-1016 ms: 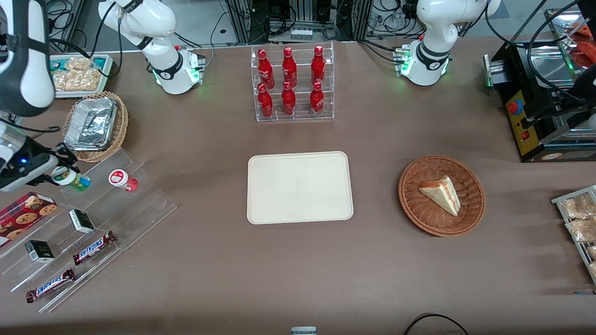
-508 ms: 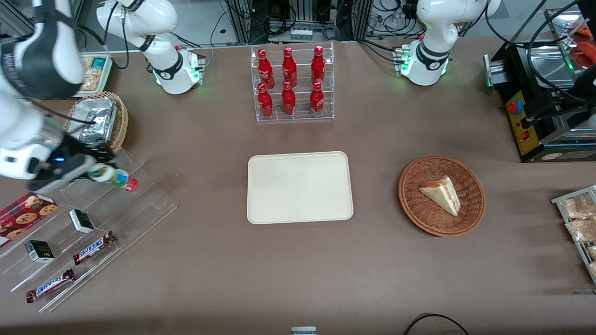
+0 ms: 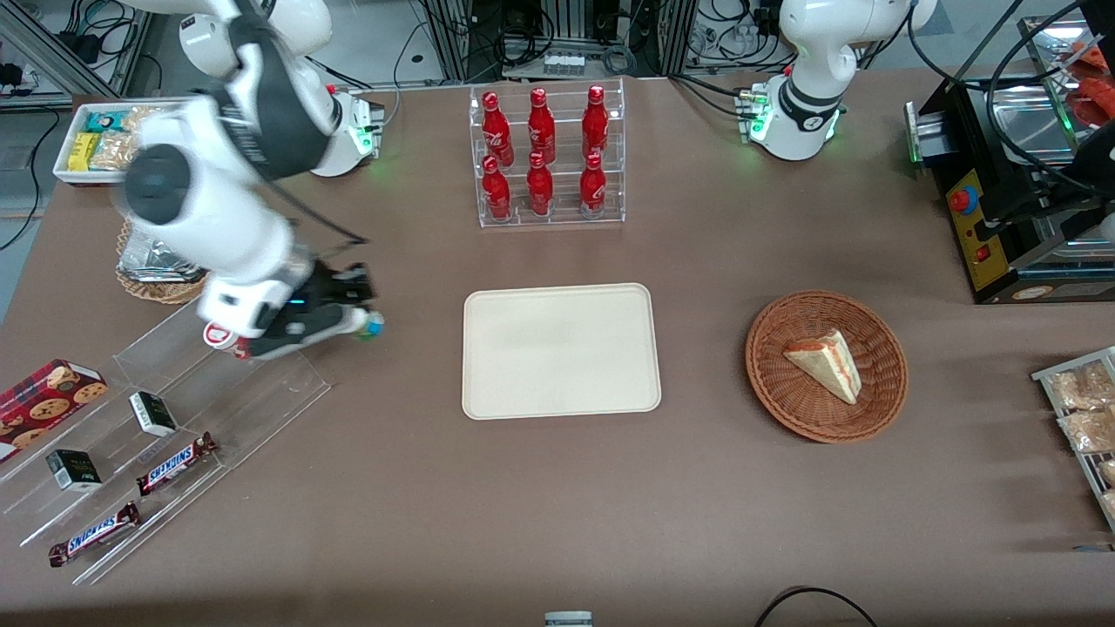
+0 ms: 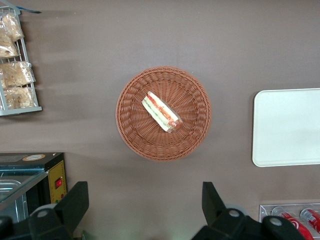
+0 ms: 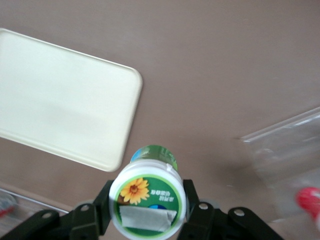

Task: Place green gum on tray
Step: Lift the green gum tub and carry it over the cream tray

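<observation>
My gripper [image 3: 353,320] hangs above the brown table [image 3: 557,488], between the clear acrylic stand [image 3: 218,392] and the tray [image 3: 560,350], well clear of the tray's rim. My 2 fingers [image 5: 196,207] are pinched on the green gum [image 5: 148,197], 1 on each side of its white lid. In the wrist view the lid's yellow flower mark faces the camera, and the green body points down toward the table just beside a rounded tray [image 5: 65,115] corner. The red canister [image 3: 219,337] lies on the stand, partly hidden by my arm.
</observation>
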Controlling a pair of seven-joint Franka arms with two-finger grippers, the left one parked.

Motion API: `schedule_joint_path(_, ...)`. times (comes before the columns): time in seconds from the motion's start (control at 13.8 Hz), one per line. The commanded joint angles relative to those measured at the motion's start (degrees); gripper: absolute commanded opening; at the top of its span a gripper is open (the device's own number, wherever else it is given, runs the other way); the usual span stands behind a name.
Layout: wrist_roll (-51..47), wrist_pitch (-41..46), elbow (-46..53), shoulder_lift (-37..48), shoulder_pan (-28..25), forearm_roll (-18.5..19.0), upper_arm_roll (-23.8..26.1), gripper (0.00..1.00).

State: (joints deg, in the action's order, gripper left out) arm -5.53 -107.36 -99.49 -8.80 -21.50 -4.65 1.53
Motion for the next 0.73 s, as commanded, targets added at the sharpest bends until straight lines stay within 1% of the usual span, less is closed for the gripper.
schedule_joint_path(0.0,-8.8,-3.2,5.4,-7.1,-5.2,-0.2,-0.7,0.0)
schedule_joint_path(0.22,-19.6,-10.3,6.4,-13.3,-11.4,0.1,-0.9,0.0)
schedule_joint_path(0.36,-25.3,-14.2,7.7,-17.5,-14.5,2.0,-0.9,0.0)
schedule_joint_path(0.51,-30.3,-16.2,9.8,-21.7,-16.9,3.2,-0.9,0.0)
schedule_joint_path(0.65,-33.5,-17.7,12.0,-25.4,-19.2,3.2,-1.0,0.0)
